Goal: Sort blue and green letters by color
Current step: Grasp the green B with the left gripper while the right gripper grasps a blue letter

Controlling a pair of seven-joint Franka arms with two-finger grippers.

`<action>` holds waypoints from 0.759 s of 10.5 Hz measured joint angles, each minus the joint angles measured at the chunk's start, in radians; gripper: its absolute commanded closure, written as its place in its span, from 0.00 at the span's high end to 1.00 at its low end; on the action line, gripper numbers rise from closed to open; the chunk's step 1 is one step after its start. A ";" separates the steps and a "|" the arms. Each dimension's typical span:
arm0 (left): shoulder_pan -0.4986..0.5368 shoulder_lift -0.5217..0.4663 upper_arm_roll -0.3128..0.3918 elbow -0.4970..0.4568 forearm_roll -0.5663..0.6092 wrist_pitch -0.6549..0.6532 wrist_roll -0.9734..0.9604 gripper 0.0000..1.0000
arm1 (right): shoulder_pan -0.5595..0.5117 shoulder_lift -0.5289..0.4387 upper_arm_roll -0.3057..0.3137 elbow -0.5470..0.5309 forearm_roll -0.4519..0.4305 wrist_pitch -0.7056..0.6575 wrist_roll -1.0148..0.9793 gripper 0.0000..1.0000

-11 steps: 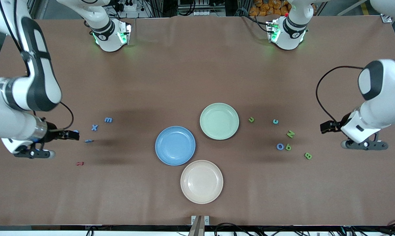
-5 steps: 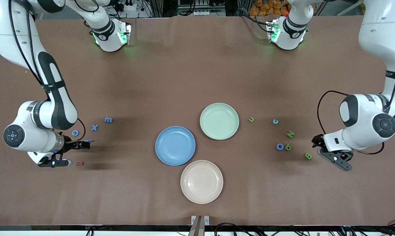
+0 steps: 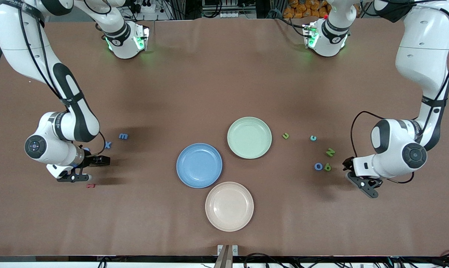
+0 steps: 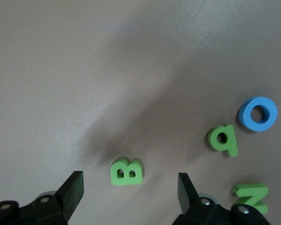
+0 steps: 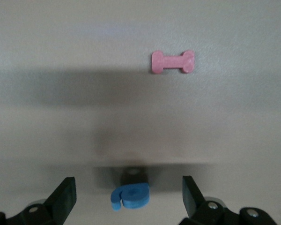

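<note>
Three plates sit mid-table: a blue plate, a green plate and a beige plate. The left gripper, fingers spread, hangs low over a green letter B near the green q, green N and blue O. The right gripper, also spread, hangs over a blue letter near a red letter.

Brown table, carrying three plates mid-table: green plate, blue plate, beige plate nearest the front camera. Toward the left arm's end: green B, green q, blue O, green N. Toward the right arm's end: blue m, blue X, dark red letter, another blue letter.
</note>
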 measured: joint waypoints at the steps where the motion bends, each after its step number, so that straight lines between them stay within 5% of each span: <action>1: -0.004 0.012 0.000 0.009 0.000 0.000 0.000 0.82 | 0.001 -0.008 0.001 -0.015 0.000 0.001 -0.007 1.00; 8: -0.001 0.043 0.007 0.024 0.016 0.014 0.001 0.69 | 0.003 -0.035 0.002 -0.059 0.000 0.012 -0.011 1.00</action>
